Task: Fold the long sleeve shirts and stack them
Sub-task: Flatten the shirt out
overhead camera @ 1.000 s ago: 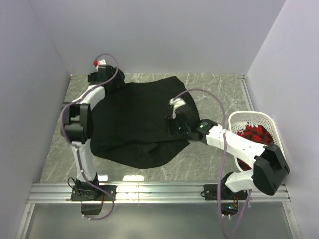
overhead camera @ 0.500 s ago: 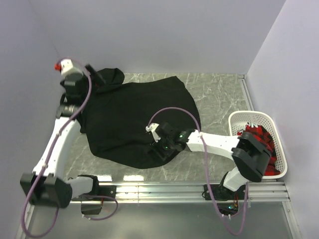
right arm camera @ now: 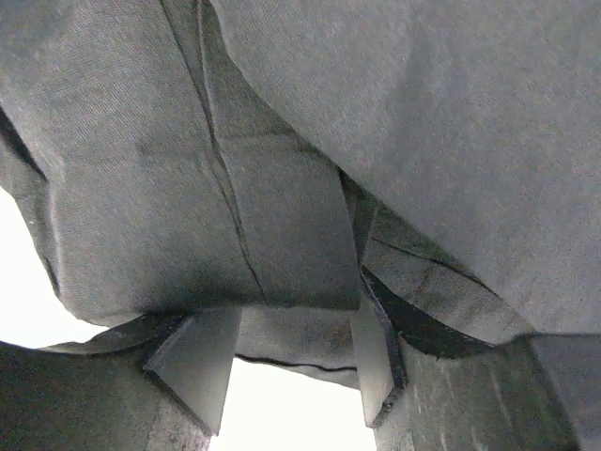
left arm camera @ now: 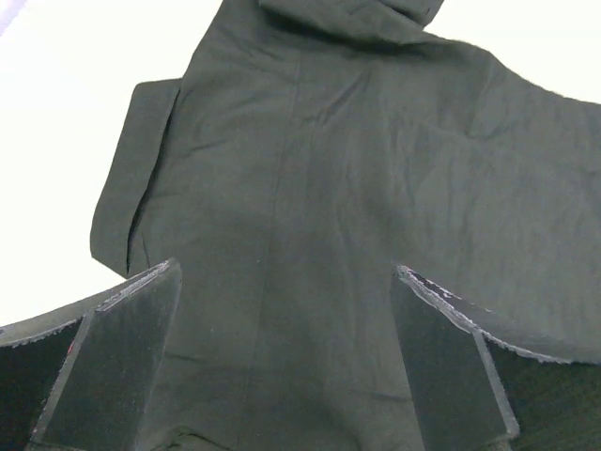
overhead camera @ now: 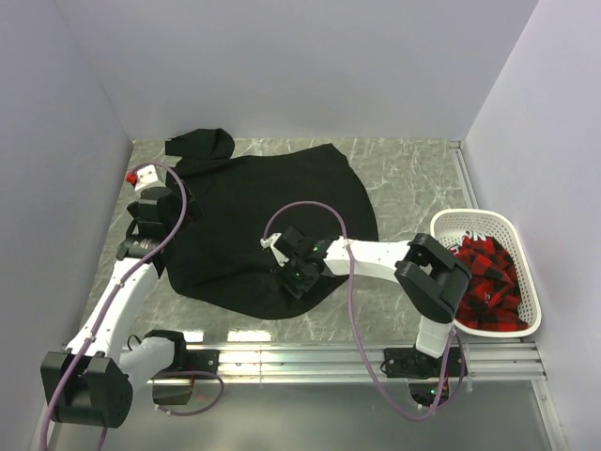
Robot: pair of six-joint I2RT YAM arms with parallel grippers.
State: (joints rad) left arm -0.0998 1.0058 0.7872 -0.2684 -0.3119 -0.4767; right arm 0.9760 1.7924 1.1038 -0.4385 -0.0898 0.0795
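Black cloth: one long sleeve shirt (overhead camera: 282, 207), spread loosely over the left and middle of the marble table (overhead camera: 413, 174), a bunched part trailing to the far-left corner; by the look of it, not yet folded. You have the left gripper (left arm camera: 286, 272) over its left edge, fingers wide with nothing between them, likely placed to take that side for a fold. The right gripper (right arm camera: 286, 352) sits at the near hem, a flap of cloth draped across its part-spread fingers, grip impossible to tell. White basket (overhead camera: 451, 224) of red and black items stands apart, right.
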